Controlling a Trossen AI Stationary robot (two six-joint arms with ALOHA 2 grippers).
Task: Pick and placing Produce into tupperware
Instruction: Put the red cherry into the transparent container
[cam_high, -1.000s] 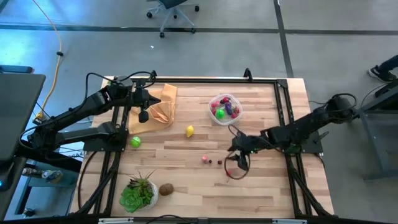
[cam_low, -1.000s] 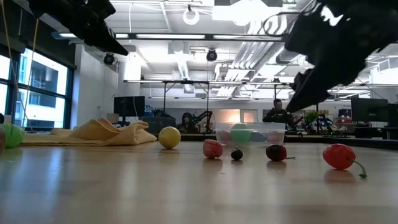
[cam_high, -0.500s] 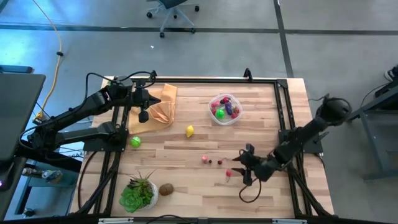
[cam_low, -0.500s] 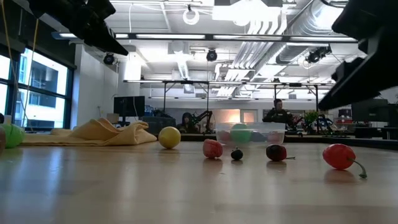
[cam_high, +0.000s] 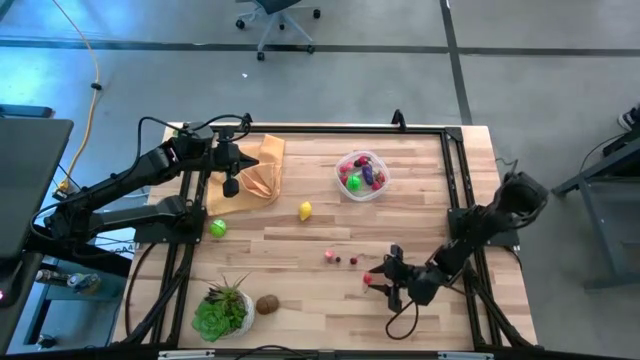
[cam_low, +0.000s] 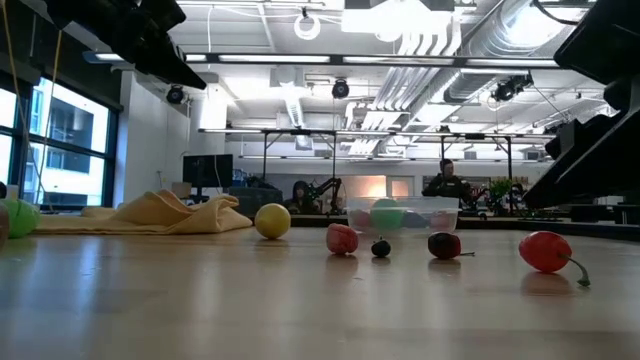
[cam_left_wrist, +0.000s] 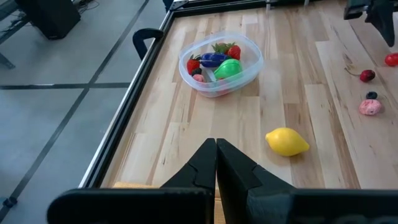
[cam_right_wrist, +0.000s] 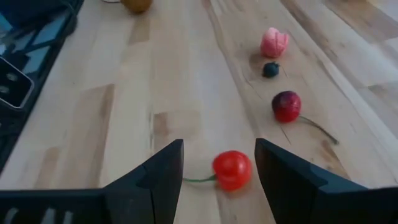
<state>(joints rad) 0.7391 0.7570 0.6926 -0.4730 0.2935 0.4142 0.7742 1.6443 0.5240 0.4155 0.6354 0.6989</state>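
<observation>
Clear tupperware (cam_high: 362, 174) holds mixed produce (cam_left_wrist: 217, 62).

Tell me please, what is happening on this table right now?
The right gripper, jaws open, is lined up around a red cherry on the wooden table, not yet grasping it. The clear tupperware already holds several toy fruits. A lemon and other pieces lie loose. The left gripper waits shut above the tan cloth.
</observation>
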